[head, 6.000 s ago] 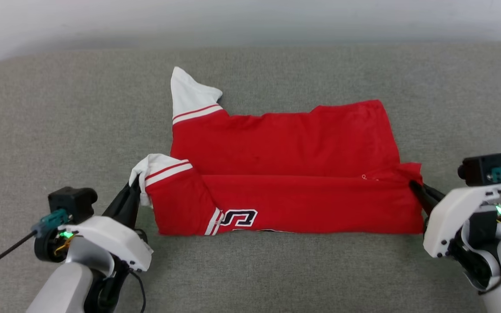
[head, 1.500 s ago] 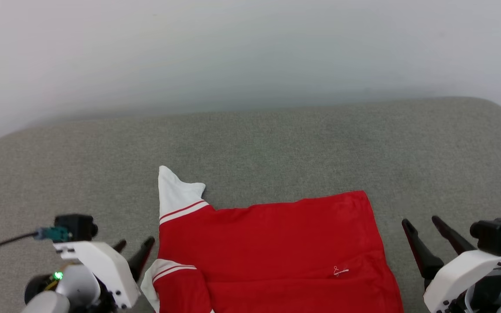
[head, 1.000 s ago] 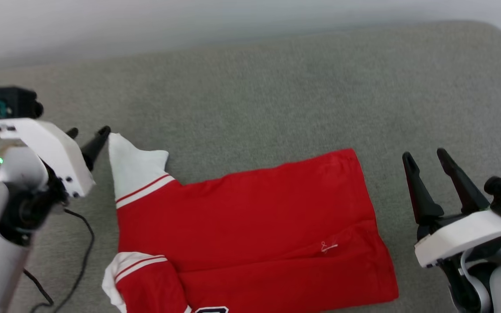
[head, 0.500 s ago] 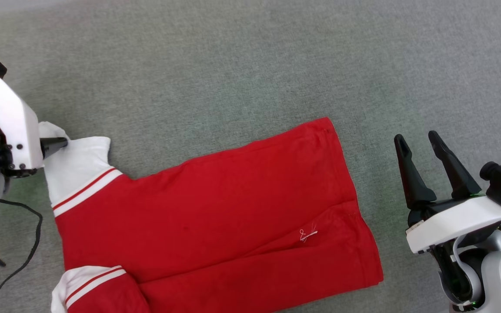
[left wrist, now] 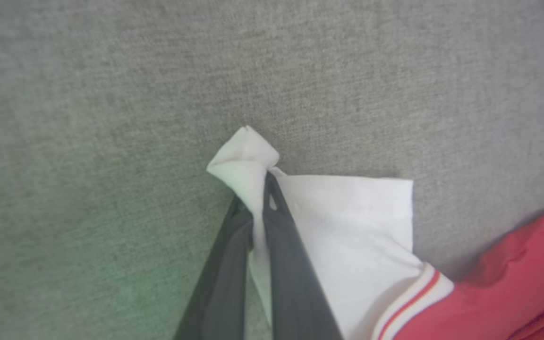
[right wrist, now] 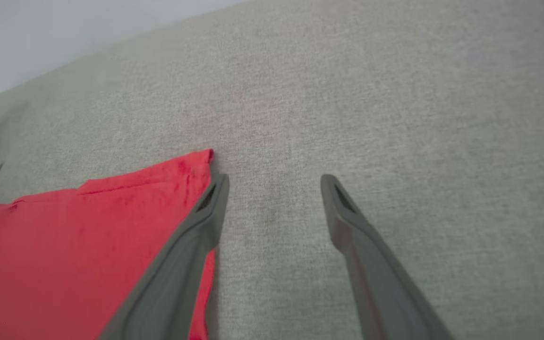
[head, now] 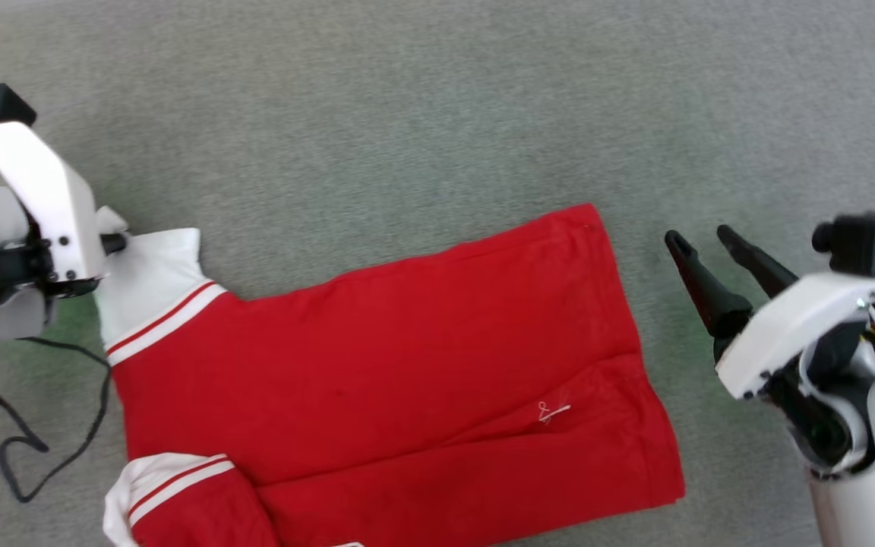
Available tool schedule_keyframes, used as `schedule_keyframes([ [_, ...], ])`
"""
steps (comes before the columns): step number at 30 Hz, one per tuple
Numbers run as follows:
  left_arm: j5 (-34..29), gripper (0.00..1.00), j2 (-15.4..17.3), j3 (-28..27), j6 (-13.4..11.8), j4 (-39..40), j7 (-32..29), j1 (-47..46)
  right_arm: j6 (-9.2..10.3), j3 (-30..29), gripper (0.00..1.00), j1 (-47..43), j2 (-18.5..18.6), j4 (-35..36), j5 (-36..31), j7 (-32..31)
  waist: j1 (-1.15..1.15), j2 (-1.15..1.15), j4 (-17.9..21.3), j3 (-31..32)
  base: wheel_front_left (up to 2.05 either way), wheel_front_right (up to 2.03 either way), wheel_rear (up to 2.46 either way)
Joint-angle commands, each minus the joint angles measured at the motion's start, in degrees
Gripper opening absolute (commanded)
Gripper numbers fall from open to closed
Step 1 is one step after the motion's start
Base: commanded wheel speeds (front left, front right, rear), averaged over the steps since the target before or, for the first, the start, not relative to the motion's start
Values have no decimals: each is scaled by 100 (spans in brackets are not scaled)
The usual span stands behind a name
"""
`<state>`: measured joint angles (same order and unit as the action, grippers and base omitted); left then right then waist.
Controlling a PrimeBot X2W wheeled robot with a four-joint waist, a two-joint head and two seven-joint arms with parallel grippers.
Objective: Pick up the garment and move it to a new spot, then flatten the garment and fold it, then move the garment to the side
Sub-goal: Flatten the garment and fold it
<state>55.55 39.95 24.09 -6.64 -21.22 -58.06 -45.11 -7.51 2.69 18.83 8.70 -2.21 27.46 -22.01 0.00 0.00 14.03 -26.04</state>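
Note:
The red garment lies half-folded on the grey cushion, with a small white logo near its right side. One white sleeve end points to the upper left, and a second striped sleeve lies at the bottom left. My left gripper is shut on the tip of the upper white sleeve end; the left wrist view shows the cloth pinched between the fingers. My right gripper hangs open just right of the garment's right edge. In the right wrist view one fingertip of it sits beside the red corner.
A grey upholstered surface spreads around the garment. A black cable loops at the lower left beneath my left arm. A pale wall rises beyond the cushion's far edge.
The head camera has tilted down and shifted. My left gripper, open beside the white sleeve tip earlier, has shut on it. My right gripper stays open, now closer to the garment's right edge.

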Motion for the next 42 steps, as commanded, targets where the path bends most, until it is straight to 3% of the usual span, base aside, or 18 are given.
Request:
schedule_keyframes([
  [1, 23, 0, -284, 233, 32, -187, -38, 278, 5, 27, 100, 157, 38, -49, 99, -159, 0, 0, -109, 48, 0, 0, 0],
  [7, 121, 0, -689, 104, 256, -267, 400, -219, 4, 116, 100, 776, 343, -544, 418, -1870, 0, 0, -643, 128, 0, 0, 0],
  [18, -138, 0, -1085, 328, 666, -309, 800, -818, 5, 302, 100, 1504, 360, -1624, 26, -3351, 0, 0, -1263, -1, 0, 0, 0],
  [19, -143, 0, -1106, 339, 686, -318, 825, -836, 5, 324, 49, 1472, 330, -1747, -27, -3491, 0, 0, -1281, -4, 0, 0, 0],
  [20, -144, 0, -1125, 340, 701, -326, 861, -845, 5, 320, 28, 1434, 298, -1853, -49, -3611, 0, 0, -1299, -5, 0, 0, 0],
  [21, -140, 0, -1136, 347, 714, -349, 884, -834, 5, 306, 0, 1404, 267, -1947, -44, -3733, 0, 0, -1317, -4, 0, 0, 0],
  [25, -127, 0, -1133, 335, 769, -421, 996, -778, 5, 227, 0, 1391, 257, -2005, -94, -3838, 0, 0, -1348, 38, 0, 0, 0],
  [31, -129, 0, -1034, 208, 890, -401, 1359, -621, 5, 108, 0, 1627, 545, -1379, -184, -3101, 0, 0, -1359, 321, 0, 0, 0],
  [42, 46, 0, -775, -175, 812, 171, 2210, 530, 5, -330, 0, 575, 546, -682, -357, -2595, 0, 0, -1399, 1290, 0, 0, 0],
])
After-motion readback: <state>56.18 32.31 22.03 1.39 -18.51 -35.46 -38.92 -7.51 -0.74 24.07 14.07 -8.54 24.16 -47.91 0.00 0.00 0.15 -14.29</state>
